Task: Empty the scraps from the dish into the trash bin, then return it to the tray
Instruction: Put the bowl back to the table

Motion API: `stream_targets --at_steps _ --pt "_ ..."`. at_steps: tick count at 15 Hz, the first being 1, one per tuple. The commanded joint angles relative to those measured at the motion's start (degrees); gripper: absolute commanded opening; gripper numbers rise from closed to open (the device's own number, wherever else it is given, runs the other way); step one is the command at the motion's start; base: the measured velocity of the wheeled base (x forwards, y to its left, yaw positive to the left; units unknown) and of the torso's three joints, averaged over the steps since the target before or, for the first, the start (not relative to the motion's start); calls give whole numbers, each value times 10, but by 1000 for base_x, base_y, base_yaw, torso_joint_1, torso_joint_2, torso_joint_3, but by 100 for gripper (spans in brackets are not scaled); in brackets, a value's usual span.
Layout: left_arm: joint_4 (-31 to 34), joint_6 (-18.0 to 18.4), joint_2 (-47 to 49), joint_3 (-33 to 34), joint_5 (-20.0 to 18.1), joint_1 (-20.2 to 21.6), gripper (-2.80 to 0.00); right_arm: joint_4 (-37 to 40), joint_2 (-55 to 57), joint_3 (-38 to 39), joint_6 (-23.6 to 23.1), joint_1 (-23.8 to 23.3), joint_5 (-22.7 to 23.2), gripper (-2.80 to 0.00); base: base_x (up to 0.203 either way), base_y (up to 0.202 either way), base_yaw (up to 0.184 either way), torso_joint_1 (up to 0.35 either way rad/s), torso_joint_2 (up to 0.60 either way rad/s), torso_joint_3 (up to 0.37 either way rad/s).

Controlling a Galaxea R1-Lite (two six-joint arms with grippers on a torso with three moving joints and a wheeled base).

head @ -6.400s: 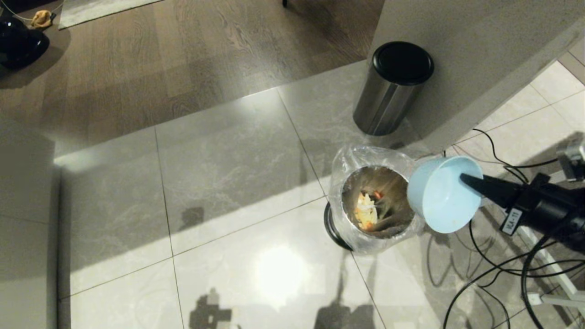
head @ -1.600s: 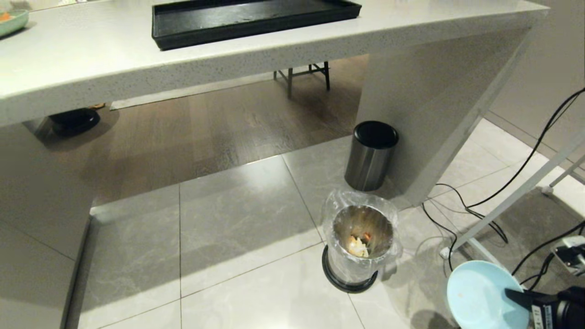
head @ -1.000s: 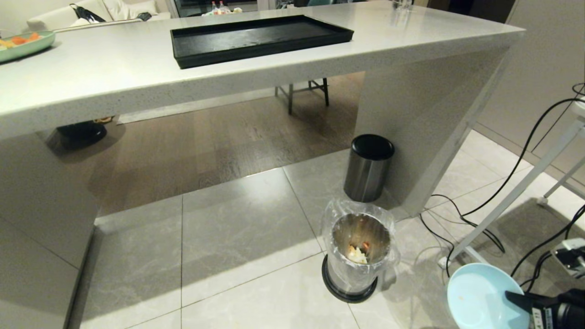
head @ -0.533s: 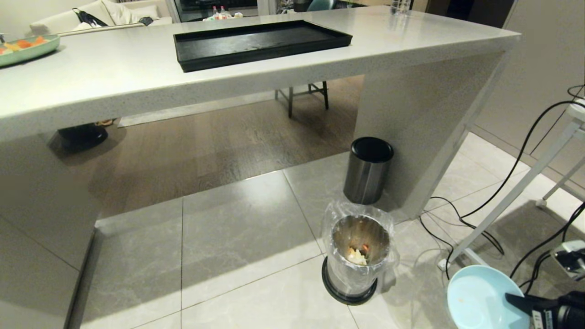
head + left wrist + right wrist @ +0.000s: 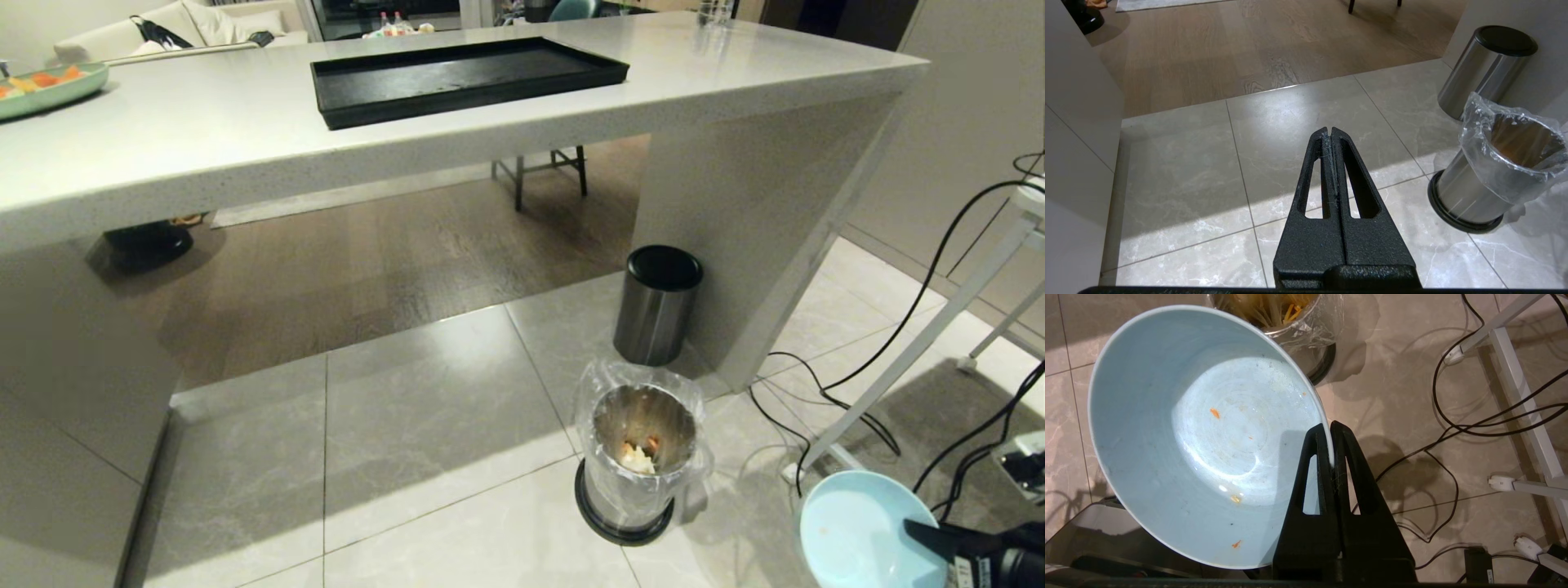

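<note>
My right gripper (image 5: pixel 1329 428) has its jaws clamped on the rim of the light-blue bowl (image 5: pixel 1200 433), low beside the lined steel trash bin (image 5: pixel 641 457); only orange flecks remain inside. The scraps (image 5: pixel 638 454) lie in the bin. The black tray (image 5: pixel 465 77) sits on the counter (image 5: pixel 204 139), seemingly bare. My left gripper (image 5: pixel 1332 134) hangs over the floor, jaws closed.

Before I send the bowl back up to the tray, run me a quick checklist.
1. Grip: right gripper shut on the dish rim: ok.
2. Dish emptied: only tiny orange flecks left: ok.
3. Scraps inside the trash bin: ok.
4. Tray on the counter with bare space for the dish: ok.
5. Left gripper shut, holding nothing, low over the floor: ok.
6. Lift path past the counter edge: cannot tell.
</note>
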Motion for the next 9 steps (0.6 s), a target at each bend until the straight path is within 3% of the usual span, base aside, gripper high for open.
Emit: stream_targets --at_steps 1,5,9 --pt "0 0 0 0 0 0 -280 0 -19 15 0 0 0 -280 0 0 0 0 0 0" --pt "0 -1 0 0 0 0 -280 10 -86 54 3 0 0 -280 0 0 0 0 0 0" --pt "0 0 1 0 0 0 -280 97 -238 54 6 -2 -1 -280 0 0 0 0 0 0"
